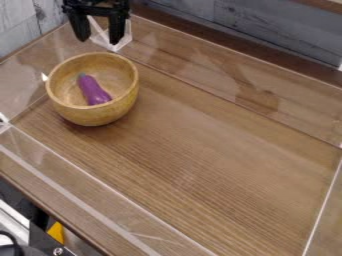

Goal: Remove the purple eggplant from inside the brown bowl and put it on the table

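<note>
While the arm enters from the top edge at the upper left of the frame, its black gripper (100,32) points straight down, with both dark fingers (82,27) hanging side by side, spread wide apart and gripping nothing. It hovers above the far rim of the brown bowl (64,110), which sits at the left of the frame on the table (214,150). Lying inside the bowl, slightly left of its centre, the purple eggplant (94,90) rests on the tan bottom, its length running from upper left to lower right, untouched by the fingers.
</note>
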`<move>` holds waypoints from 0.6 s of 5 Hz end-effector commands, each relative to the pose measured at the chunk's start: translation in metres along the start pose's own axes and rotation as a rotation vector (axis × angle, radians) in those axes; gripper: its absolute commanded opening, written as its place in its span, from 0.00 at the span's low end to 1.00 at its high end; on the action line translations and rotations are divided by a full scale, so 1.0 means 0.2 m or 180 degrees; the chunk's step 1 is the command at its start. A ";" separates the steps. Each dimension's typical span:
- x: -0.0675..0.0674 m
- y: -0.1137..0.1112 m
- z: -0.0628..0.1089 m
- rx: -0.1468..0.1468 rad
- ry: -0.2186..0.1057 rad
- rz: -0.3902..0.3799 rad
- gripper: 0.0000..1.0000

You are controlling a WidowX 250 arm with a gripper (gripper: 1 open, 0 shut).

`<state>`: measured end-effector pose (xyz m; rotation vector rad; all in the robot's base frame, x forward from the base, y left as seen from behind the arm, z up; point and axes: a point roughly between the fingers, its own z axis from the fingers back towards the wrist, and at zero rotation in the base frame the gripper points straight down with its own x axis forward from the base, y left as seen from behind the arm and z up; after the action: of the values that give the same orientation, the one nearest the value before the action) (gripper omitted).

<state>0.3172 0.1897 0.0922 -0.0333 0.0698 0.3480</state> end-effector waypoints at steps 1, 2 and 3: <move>0.06 0.03 0.10 0.0058 -0.0213 0.0033 1.00; 0.09 0.04 0.09 0.0064 -0.0222 0.0054 1.00; 0.12 0.04 0.08 0.0074 -0.0235 0.0066 1.00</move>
<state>0.3329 0.1999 0.0838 -0.0257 0.0645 0.3668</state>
